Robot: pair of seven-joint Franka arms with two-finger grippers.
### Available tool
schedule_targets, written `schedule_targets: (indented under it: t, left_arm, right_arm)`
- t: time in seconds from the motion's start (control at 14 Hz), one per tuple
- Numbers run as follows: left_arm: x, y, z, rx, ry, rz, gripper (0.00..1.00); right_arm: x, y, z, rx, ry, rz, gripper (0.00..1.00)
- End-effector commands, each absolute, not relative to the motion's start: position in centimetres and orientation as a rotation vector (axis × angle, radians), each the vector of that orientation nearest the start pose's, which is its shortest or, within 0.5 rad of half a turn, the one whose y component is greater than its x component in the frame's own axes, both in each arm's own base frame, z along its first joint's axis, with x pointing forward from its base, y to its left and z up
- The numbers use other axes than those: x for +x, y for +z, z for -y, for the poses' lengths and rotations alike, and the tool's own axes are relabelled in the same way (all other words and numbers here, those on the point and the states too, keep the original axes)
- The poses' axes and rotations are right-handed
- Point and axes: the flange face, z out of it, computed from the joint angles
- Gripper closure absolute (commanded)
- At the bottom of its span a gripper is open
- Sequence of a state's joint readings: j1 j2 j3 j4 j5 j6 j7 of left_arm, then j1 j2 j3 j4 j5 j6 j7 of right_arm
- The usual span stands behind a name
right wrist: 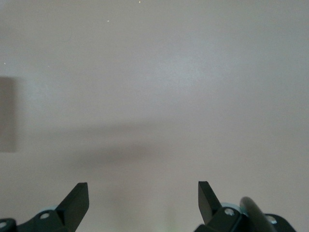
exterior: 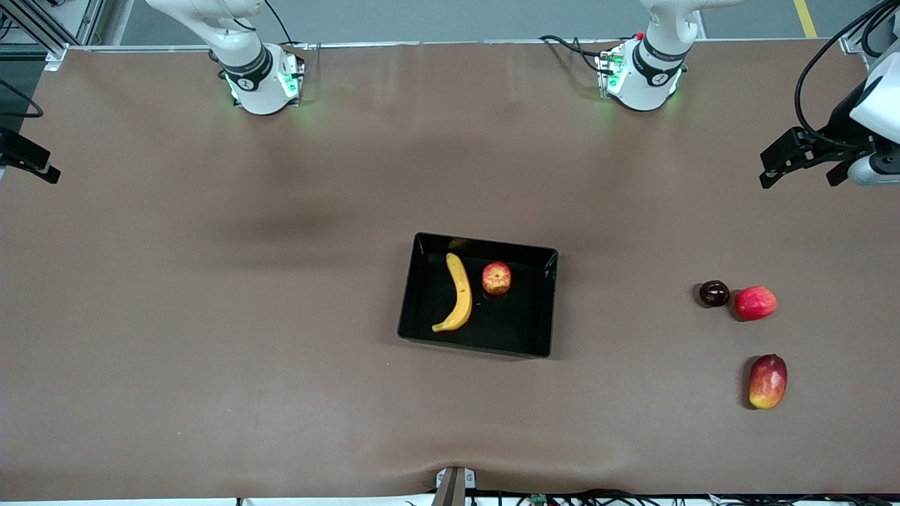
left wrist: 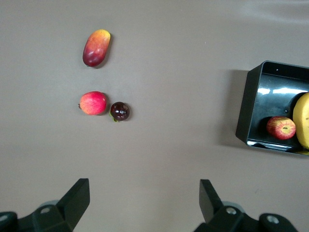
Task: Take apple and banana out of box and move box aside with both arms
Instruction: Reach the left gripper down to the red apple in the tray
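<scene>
Near the middle of the table (exterior: 211, 316) we see the black box (exterior: 520, 336) lying flat, with the banana (exterior: 460, 293) and the streaked apple (exterior: 496, 278) inside it, just beside each other and apart. Toward the left arm's end of the table we find a dark round fruit (exterior: 714, 293) close beside a pomegranate, and a mango (exterior: 768, 381) nearer the front camera's edge. Our left gripper (left wrist: 144, 198) hangs over bare table at that end, fingers spread wide and holding nothing. Our right gripper (right wrist: 143, 199) hangs over bare table at the right arm's end, likewise wide and without a load.
</scene>
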State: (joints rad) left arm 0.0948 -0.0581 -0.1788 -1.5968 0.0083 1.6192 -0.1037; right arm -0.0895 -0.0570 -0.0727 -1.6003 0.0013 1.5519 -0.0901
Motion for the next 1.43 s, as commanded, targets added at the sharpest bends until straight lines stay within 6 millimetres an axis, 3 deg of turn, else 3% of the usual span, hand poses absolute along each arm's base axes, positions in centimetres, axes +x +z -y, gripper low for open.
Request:
schedule_targets:
  t: [0.0,0.21,0.36,0.5,0.79,0.93,1.0,1.21,1.36]
  left_arm:
    - [54.0,65.3,4.8,-3.128,-0.114,0.046,0.0]
    - [54.3,65.2,5.7,-3.129,-0.114,0.022,0.0]
    - [55.8,63.8,8.0,-3.096,-0.089,-0.061,0.0]
    - [56.3,61.5,11.9,-3.09,-0.03,-0.124,0.0]
    - [57.0,55.1,22.2,-3.125,0.04,0.033,0.0]
    - [56.2,51.4,28.9,-3.137,0.036,0.07,0.0]
    - [56.2,49.5,31.1,-3.125,0.023,0.151,0.0]
    - [55.5,44.3,36.9,-3.117,-0.02,0.177,0.0]
    - [57.0,39.4,38.7,-3.132,-0.096,0.201,0.0]
  right_arm:
    - [52.8,64.2,9.0,-3.137,-0.012,-0.108,0.0]
    - [52.8,64.2,9.1,-3.137,-0.01,-0.111,0.0]
    - [52.8,64.2,9.1,-3.137,-0.01,-0.111,0.0]
    - [52.8,64.2,9.1,-3.137,-0.01,-0.111,0.0]
    - [52.8,64.2,9.2,-3.133,-0.008,-0.12,0.0]
    - [52.8,64.0,9.4,-3.133,-0.001,-0.125,0.0]
    - [52.8,64.1,9.5,-3.133,-0.006,-0.127,0.0]
    - [52.8,64.0,9.5,-3.132,-0.001,-0.132,0.0]
    - [52.8,64.0,9.4,-3.133,-0.001,-0.13,0.0]
